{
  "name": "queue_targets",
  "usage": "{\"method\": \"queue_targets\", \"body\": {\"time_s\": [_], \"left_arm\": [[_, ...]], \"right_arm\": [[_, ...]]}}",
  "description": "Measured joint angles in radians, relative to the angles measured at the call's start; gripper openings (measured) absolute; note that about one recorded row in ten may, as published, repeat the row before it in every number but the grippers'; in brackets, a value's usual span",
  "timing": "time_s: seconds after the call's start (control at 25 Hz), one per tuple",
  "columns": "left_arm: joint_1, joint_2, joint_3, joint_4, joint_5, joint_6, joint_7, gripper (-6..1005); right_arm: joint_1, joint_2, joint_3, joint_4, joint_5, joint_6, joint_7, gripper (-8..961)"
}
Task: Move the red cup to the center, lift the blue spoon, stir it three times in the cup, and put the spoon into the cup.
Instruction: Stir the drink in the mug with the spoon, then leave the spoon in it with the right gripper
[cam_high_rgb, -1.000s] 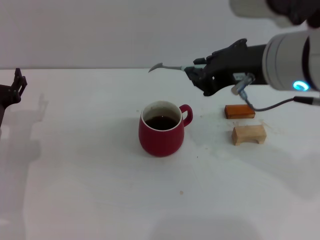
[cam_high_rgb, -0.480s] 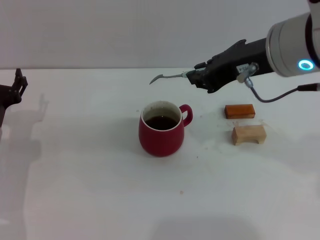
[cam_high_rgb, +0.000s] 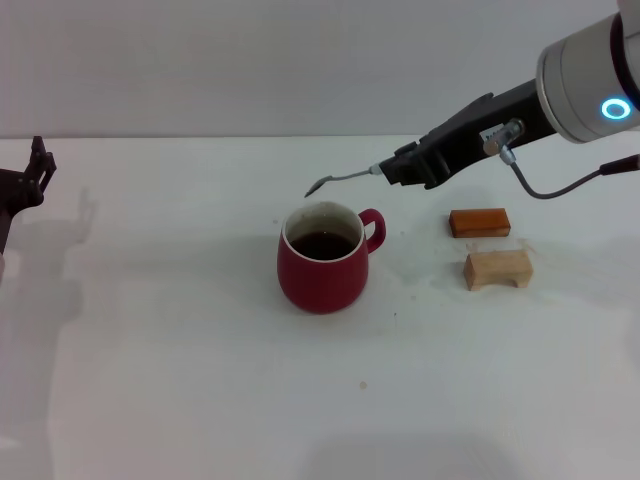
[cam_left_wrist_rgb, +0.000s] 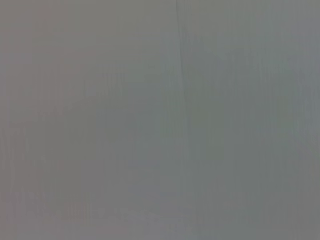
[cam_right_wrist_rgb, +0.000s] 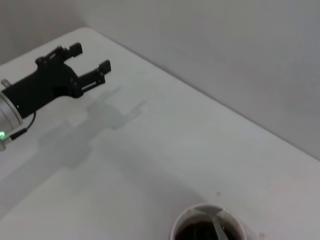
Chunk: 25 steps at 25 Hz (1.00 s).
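Head view: red cup (cam_high_rgb: 321, 258) stands upright near the middle of the white table (cam_high_rgb: 200, 380), dark liquid inside, handle toward the robot's right; the spoon (cam_high_rgb: 340, 179) hangs in the air just above and behind the cup's rim, bowl tilted down toward it, its handle clamped in the right gripper (cam_high_rgb: 392, 169). An orange block (cam_high_rgb: 479, 222) and a tan block (cam_high_rgb: 497, 269) lie apart to the right of the cup. Left gripper (cam_right_wrist_rgb: 89, 68) is parked at the table's far left edge, well apart, fingers spread and holding nothing.
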<state>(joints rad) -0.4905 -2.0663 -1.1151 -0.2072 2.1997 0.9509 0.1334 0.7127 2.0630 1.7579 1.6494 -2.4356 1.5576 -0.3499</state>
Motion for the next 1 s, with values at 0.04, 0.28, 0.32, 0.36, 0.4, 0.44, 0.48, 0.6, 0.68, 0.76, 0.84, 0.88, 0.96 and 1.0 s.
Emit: {"method": "queue_targets", "body": {"time_s": [0.04, 0.28, 0.32, 0.36, 0.4, 0.44, 0.48, 0.6, 0.68, 0.76, 0.84, 0.88, 0.96, 1.0], "left_arm": [[0.0, 0.0, 0.0, 0.0, 0.0, 0.0, 0.0, 854], [-0.001, 0.0, 0.0, 0.0, 0.0, 0.0, 0.0, 854], [-0.001, 0.0, 0.0, 0.0, 0.0, 0.0, 0.0, 854], [-0.001, 0.0, 0.0, 0.0, 0.0, 0.0, 0.0, 854], [-0.001, 0.0, 0.0, 0.0, 0.0, 0.0, 0.0, 855], [-0.001, 0.0, 0.0, 0.0, 0.0, 0.0, 0.0, 855], [-0.001, 0.0, 0.0, 0.0, 0.0, 0.0, 0.0, 855], [-0.003, 0.0, 0.0, 0.0, 0.0, 0.001, 0.0, 855], [-0.003, 0.0, 0.0, 0.0, 0.0, 0.001, 0.0, 855], [-0.006, 0.0, 0.0, 0.0, 0.0, 0.002, -0.002, 855], [-0.007, 0.0, 0.0, 0.0, 0.0, 0.003, -0.004, 855], [-0.007, 0.0, -0.001, 0.0, 0.0, 0.005, -0.013, 855], [-0.007, 0.0, -0.001, 0.0, 0.0, 0.005, -0.018, 855], [-0.007, 0.0, -0.001, 0.0, 0.0, 0.005, -0.018, 855]], "right_arm": [[0.006, -0.001, 0.006, -0.011, 0.0, 0.006, -0.006, 245], [0.047, -0.009, 0.036, -0.101, 0.001, 0.022, -0.038, 247], [0.056, -0.01, 0.044, -0.121, 0.001, 0.025, -0.045, 247], [0.064, -0.01, 0.05, -0.138, 0.001, 0.027, -0.051, 248], [0.074, -0.012, 0.056, -0.158, 0.001, 0.027, -0.059, 248], [0.084, -0.014, 0.062, -0.18, 0.001, 0.027, -0.065, 249], [0.092, -0.016, 0.065, -0.198, 0.001, 0.027, -0.07, 249], [0.118, -0.02, 0.073, -0.258, 0.001, 0.024, -0.091, 250], [0.136, -0.022, 0.078, -0.301, 0.001, 0.019, -0.105, 251], [0.157, -0.023, 0.084, -0.351, 0.001, 0.011, -0.121, 252], [0.176, -0.024, 0.086, -0.396, 0.001, -0.005, -0.136, 253], [0.185, -0.025, 0.086, -0.417, 0.001, -0.013, -0.142, 253], [0.219, -0.029, 0.086, -0.487, -0.002, -0.039, -0.162, 254], [0.219, -0.029, 0.086, -0.487, -0.002, -0.039, -0.162, 254]]}}
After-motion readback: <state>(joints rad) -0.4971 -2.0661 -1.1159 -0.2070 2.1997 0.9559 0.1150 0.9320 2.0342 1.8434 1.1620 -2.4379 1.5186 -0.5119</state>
